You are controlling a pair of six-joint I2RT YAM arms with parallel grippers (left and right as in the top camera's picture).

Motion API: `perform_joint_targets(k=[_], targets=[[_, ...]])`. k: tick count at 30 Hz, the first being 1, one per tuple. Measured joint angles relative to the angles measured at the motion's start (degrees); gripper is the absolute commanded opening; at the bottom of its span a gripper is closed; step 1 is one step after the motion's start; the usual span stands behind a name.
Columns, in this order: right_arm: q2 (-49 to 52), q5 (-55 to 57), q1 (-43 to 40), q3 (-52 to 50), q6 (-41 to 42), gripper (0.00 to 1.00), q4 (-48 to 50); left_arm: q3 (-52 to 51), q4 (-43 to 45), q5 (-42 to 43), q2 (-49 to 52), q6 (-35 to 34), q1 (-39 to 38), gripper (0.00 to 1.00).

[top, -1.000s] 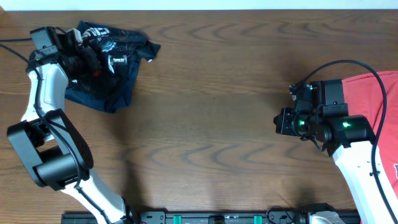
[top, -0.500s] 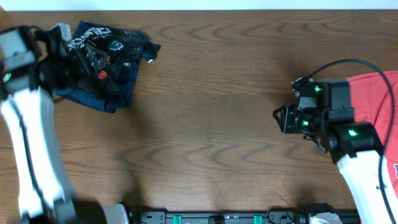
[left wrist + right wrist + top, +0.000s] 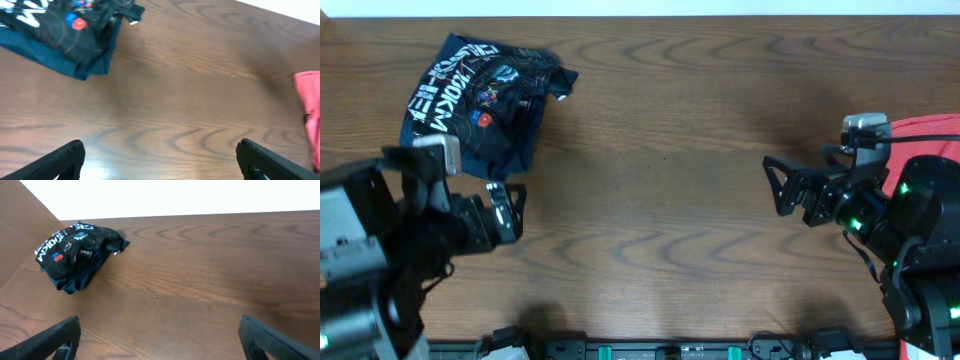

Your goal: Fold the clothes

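The clothes show as a black jersey with white lettering, lying in a folded bundle over navy fabric at the table's far left; it also appears in the left wrist view and the right wrist view. A red T-shirt lies at the right edge, partly under the right arm, and its edge shows in the left wrist view. My left gripper hangs open in front of the jersey, well clear of it, over bare wood. My right gripper stands open, empty, left of the red shirt.
The wooden table stretches between the two arms. A white wall runs along its far edge. A black rail with green clips lines the front edge.
The left arm has drawn back from the jersey toward the front edge, letting it go, its jaws now wide. The right gripper has gone from shut to open and shifted slightly right.
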Motion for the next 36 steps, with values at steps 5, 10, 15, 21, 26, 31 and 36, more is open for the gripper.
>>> perform_joint_targets(k=[5, 10, 15, 21, 26, 31, 36], targets=[[0.22, 0.02, 0.0, -0.02, 0.0, 0.99, -0.52, 0.0, -0.76, -3.65, -0.9, 0.44, -0.04, 0.98], [0.22, 0.0, 0.0, -0.02, 0.04, 0.99, -0.52, 0.0, -0.76, -4.87, -0.63, 0.63, -0.04, 0.98], [0.22, 0.02, 0.0, -0.02, 1.81, 0.99, -0.55, 0.0, -0.76, -5.44, -0.61, 0.68, -0.04, 0.98], [0.24, 0.74, 0.0, -0.02, 2.78, 0.99, -4.15, 0.0, -0.76, -5.51, -0.61, 0.79, -0.04, 0.98], [-0.52, 2.8, -0.02, -0.02, 2.43, 0.99, -2.64, 0.0, -0.76, -5.66, -0.63, 0.79, -0.04, 0.98], [-4.26, 4.11, -0.02, -0.11, -4.13, 0.99, 2.25, 0.0, -0.74, -5.66, -0.63, 0.79, -0.04, 0.98], [-11.28, 4.44, -0.02, -4.17, -12.61, 0.99, 9.55, 0.0, -0.76, -5.68, -0.63, 0.79, -0.04, 0.98]])
